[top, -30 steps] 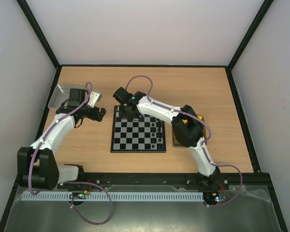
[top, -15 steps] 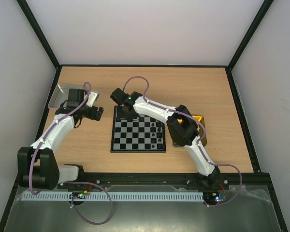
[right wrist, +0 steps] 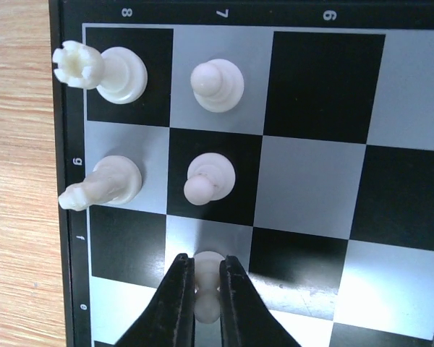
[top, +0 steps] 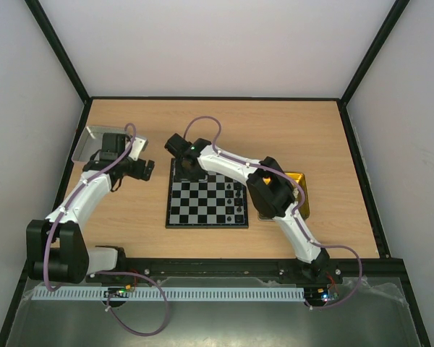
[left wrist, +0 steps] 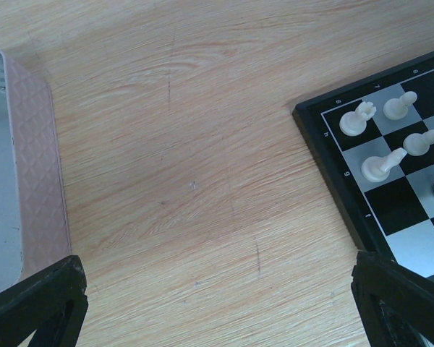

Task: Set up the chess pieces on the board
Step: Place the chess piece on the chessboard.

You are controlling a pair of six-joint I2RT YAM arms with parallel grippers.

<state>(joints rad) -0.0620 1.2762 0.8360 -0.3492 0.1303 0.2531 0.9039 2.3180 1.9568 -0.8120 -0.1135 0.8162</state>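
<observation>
At the bottom middle of the right wrist view, the right gripper (right wrist: 206,262) pinches a white pawn (right wrist: 207,303) on the board (right wrist: 325,72). Above it stand four more white pieces (right wrist: 210,177). The left gripper (left wrist: 217,269) gapes wide, empty, over the table (left wrist: 188,144).

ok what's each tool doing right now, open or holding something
left tool: open, holding nothing
right tool: closed on a white chess piece
</observation>
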